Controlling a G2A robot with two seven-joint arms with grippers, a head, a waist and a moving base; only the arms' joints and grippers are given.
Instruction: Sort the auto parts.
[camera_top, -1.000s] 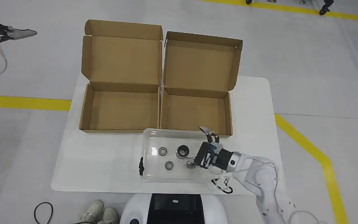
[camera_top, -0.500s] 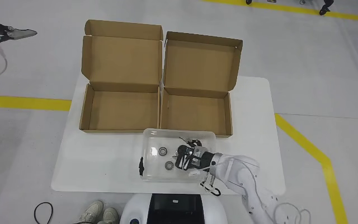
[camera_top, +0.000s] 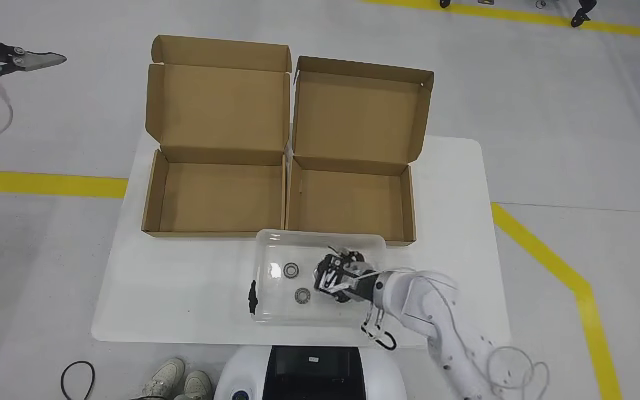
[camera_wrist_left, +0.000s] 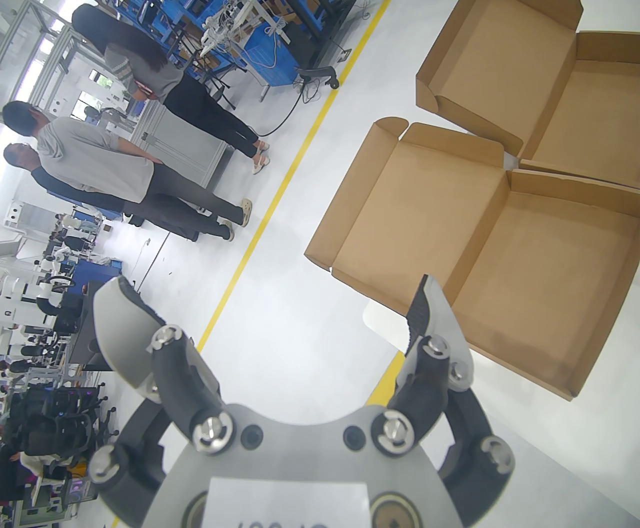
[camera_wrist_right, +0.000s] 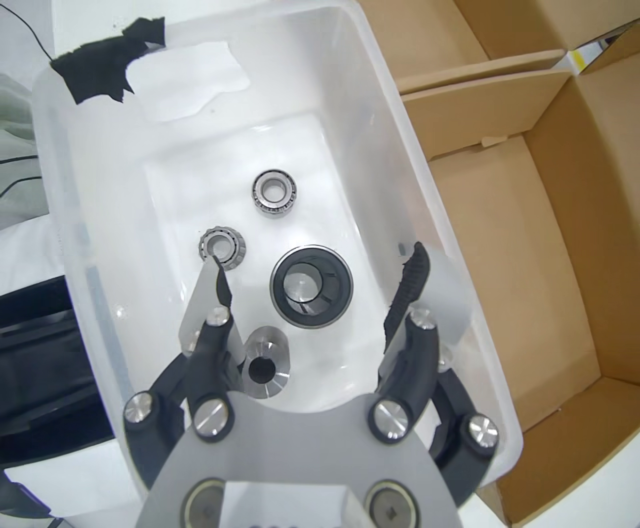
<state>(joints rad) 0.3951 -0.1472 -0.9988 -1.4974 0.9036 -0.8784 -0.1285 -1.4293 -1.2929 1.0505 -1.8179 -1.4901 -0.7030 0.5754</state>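
Four parts lie in the clear bin (camera_wrist_right: 310, 140) at the near edge of the white table (camera_top: 450, 200). A first roller bearing (camera_wrist_right: 274, 193) sits toward the end of the bin that carries black tape (camera_wrist_right: 107, 60), and a second roller bearing (camera_wrist_right: 222, 246) lies near it. A large black-ringed bush (camera_wrist_right: 311, 286) and a metal cone sleeve (camera_wrist_right: 264, 369) complete the four, and none touches another.

I have the right gripper (camera_wrist_right: 317, 257) down inside the bin with its jaws spread wide and nothing in its grasp. The black-ringed bush sits between the two fingers; whether it touches either, I cannot tell. One fingertip is just beside the second roller bearing, and the cone sleeve lies close to that finger's base.

My left gripper (camera_wrist_left: 272, 290) hangs off the table's side, over the floor — jaws wide apart, holding nothing.

Beyond the bin stand the left cardboard box (camera_top: 215, 198) and the right cardboard box (camera_top: 345, 205), side by side with their lids folded back — the bin is just beside the right one's front wall.
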